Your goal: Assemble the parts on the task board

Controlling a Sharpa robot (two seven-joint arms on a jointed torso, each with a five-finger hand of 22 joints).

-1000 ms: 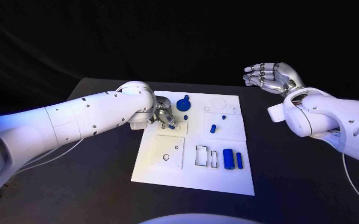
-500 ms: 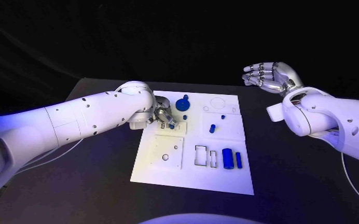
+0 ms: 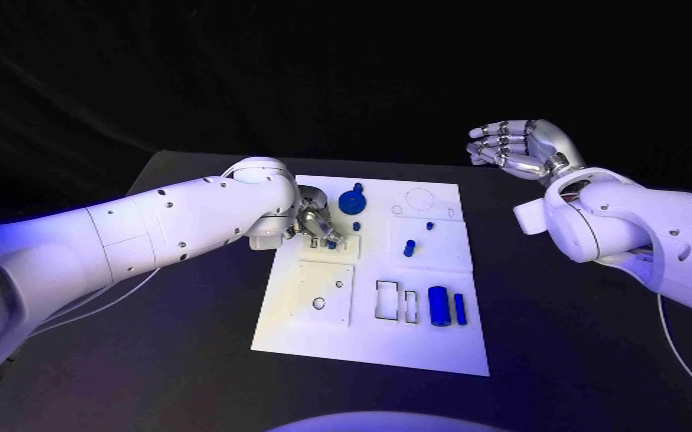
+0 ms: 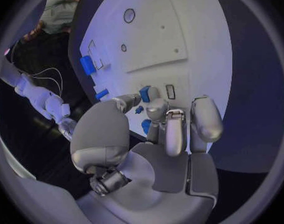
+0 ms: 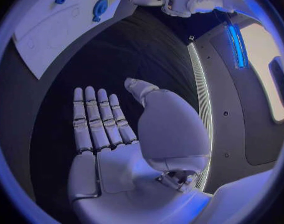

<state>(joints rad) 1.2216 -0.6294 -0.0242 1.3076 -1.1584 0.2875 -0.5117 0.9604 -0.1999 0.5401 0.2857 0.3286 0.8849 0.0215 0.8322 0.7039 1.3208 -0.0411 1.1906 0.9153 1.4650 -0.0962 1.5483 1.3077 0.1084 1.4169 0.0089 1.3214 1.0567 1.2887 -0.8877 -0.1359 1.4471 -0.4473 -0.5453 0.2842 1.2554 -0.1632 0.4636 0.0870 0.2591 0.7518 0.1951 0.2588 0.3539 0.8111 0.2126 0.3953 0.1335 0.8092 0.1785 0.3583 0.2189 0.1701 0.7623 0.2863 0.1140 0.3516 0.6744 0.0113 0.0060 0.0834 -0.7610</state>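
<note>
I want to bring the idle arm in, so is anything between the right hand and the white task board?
Nothing visible: only bare black table lies between the raised, open silver right hand and the white task board.

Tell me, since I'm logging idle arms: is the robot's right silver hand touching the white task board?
Apart. In the head view the right hand hangs raised and open beyond the white task board's right edge, with dark table between them; the right wrist view shows its palm empty.

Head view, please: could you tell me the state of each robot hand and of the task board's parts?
Left robot hand: held over the task board, fingers around a small blue part.
Right robot hand: raised off the board, fingers apart, holding nothing.
Two blue blocks: lying side by side.
</note>
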